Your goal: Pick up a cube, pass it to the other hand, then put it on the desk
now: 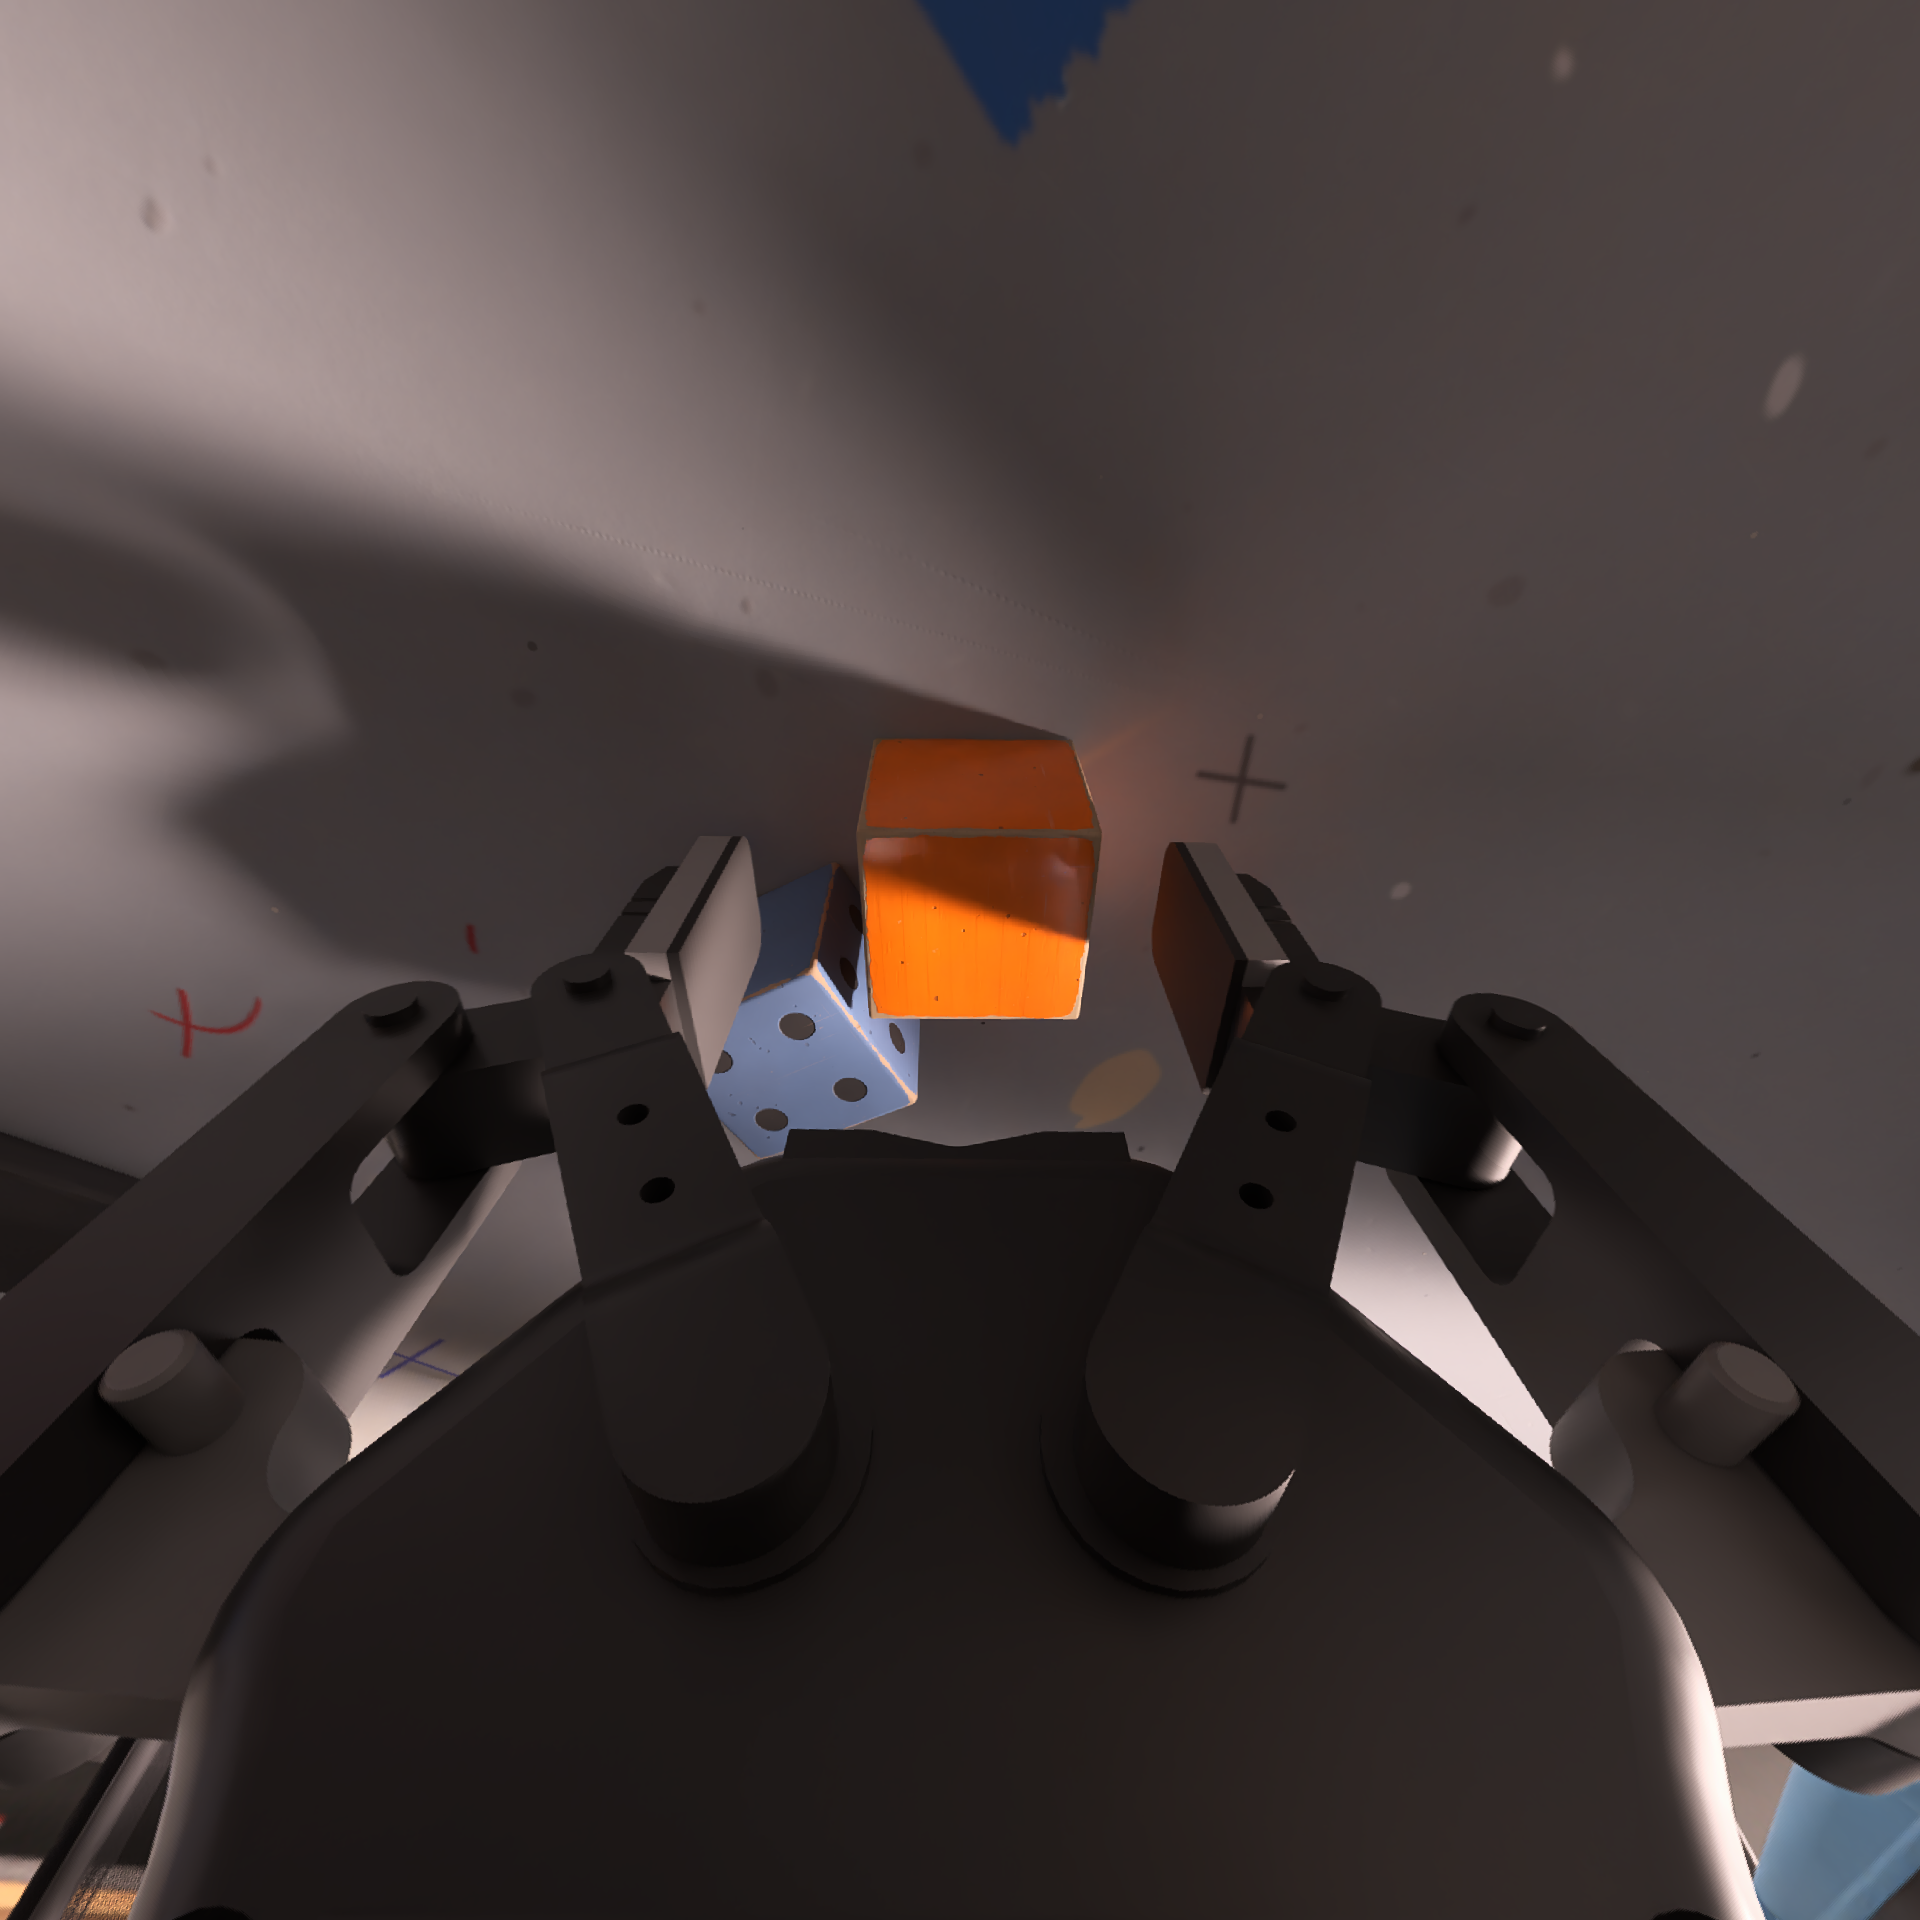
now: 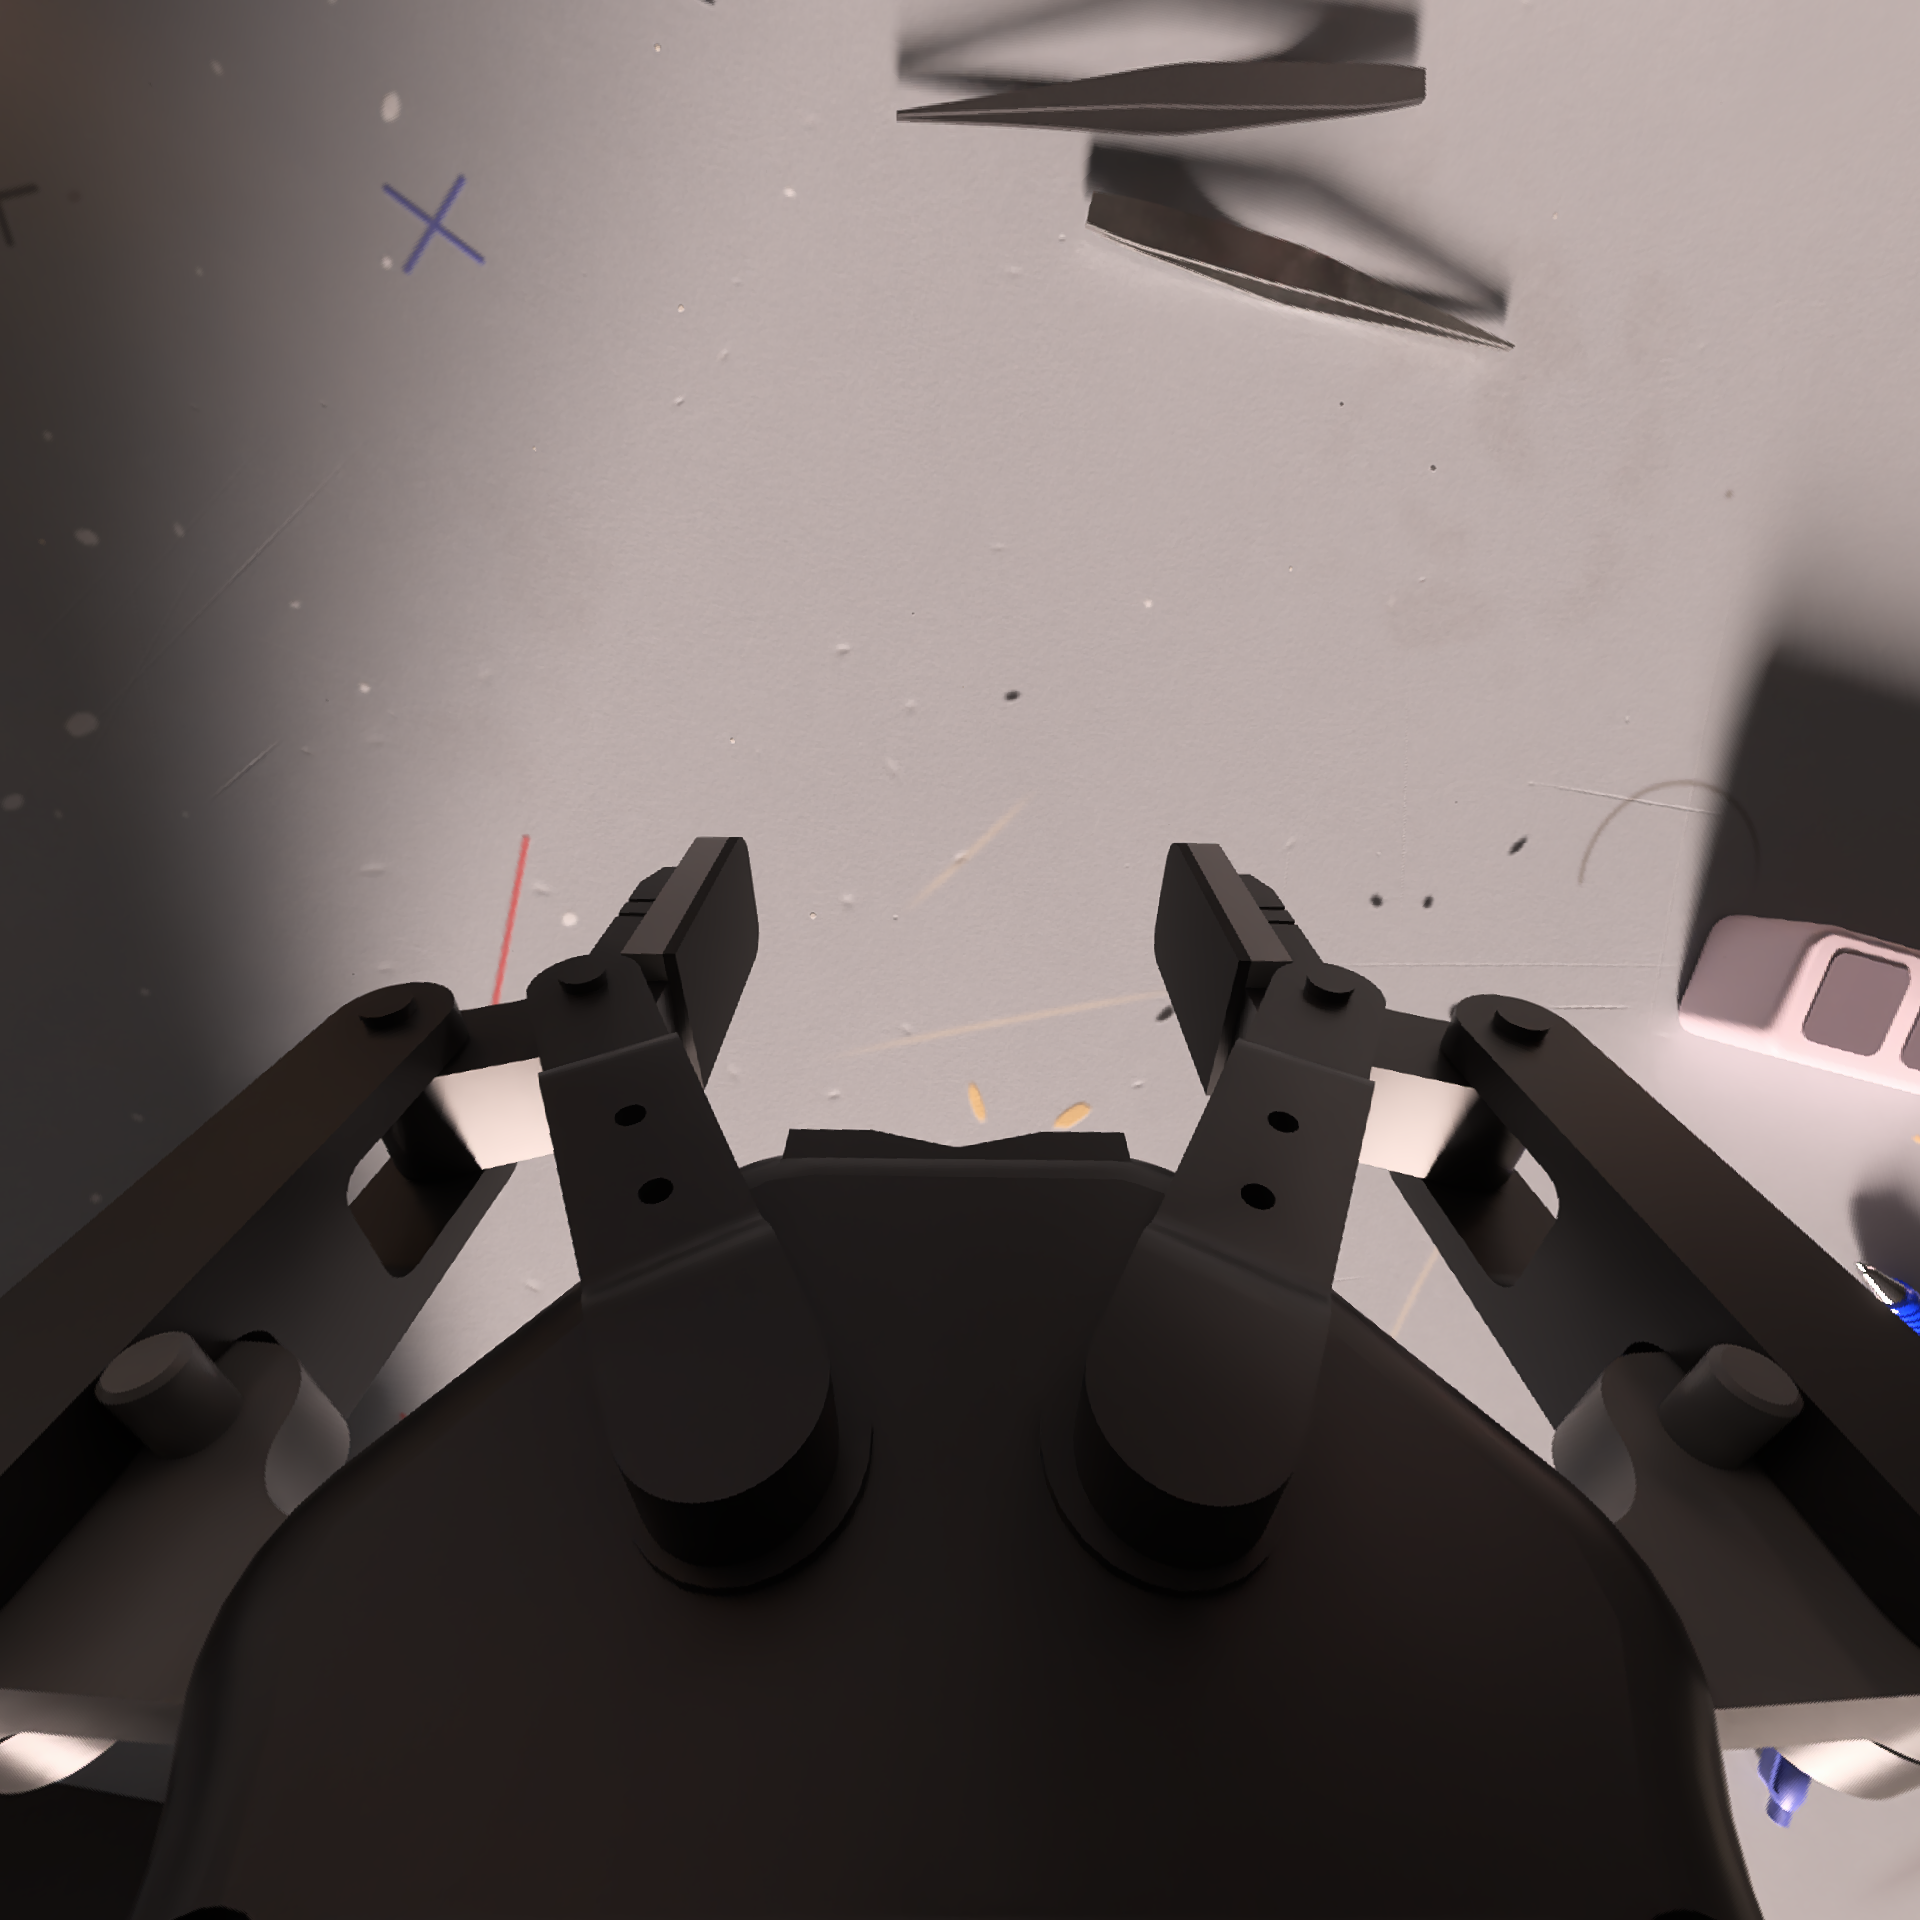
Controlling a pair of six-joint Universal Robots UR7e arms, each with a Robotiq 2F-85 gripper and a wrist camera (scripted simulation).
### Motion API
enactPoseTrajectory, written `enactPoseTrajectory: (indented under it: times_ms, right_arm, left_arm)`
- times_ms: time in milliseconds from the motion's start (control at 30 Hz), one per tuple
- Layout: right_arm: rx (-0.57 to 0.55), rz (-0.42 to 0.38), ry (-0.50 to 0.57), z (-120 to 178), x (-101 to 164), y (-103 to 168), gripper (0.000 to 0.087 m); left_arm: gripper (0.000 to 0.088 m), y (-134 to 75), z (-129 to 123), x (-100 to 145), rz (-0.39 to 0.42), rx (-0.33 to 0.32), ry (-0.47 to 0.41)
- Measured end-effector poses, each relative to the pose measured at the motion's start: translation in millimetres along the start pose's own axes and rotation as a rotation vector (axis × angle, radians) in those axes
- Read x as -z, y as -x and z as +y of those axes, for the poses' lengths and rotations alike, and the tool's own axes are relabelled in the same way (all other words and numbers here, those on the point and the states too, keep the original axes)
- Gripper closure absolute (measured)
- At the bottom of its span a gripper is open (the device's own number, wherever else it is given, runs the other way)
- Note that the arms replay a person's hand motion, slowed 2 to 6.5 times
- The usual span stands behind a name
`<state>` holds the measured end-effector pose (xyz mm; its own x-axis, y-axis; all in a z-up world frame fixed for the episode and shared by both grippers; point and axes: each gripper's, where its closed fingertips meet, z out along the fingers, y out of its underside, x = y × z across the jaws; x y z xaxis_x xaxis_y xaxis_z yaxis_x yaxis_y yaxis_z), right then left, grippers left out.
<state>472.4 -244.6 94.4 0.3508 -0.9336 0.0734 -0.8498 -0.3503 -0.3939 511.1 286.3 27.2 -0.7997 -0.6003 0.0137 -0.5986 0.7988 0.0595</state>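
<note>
In the left wrist view an orange cube [image 1: 977, 914] rests on the grey desk [image 1: 935, 416]. My left gripper [image 1: 956, 956] is open around it, one finger on each side with a gap to each, touching neither. A pale blue die with dark pips [image 1: 810, 1049] lies tilted just left of the orange cube, partly behind my left finger [image 1: 717, 935]. In the right wrist view my right gripper [image 2: 956, 956] is open and empty above bare grey desk [image 2: 935, 571]. No cube shows in that view.
Pen crosses mark the desk: black [image 1: 1242, 777], red [image 1: 203, 1013], blue [image 2: 434, 223]. Two dark folded wedge shapes [image 2: 1288, 249] lie at the far side in the right wrist view. A pale box with recesses [image 2: 1818, 997] sits at the right edge.
</note>
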Motion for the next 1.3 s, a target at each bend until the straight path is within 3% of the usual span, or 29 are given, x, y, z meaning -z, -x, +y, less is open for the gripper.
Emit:
enactPoseTrajectory:
  times_ms: [333, 500, 900, 1300]
  right_arm:
    - [0.005, 0.0, 0.002, 2, 0, 0, 0.0146]
    - [0.006, 0.001, 0.002, 2, 0, 1, 0.0147]
    - [0.018, 0.013, -0.008, 2, 3, 3, 0.0152]
    - [0.045, 0.068, -0.059, -5, 12, 4, 0.0172]
  left_arm:
    - [0.0332, -1, 3, -6, 0.016, -0.001, 0.041]
    - [0.0489, -3, 4, -7, 0.028, -0.003, 0.055]
    - [0.0489, 1, 1, -2, -0.005, 0.0, 0.035]
    - [0.0489, 7, -9, 19, -0.057, 0.013, -0.073]
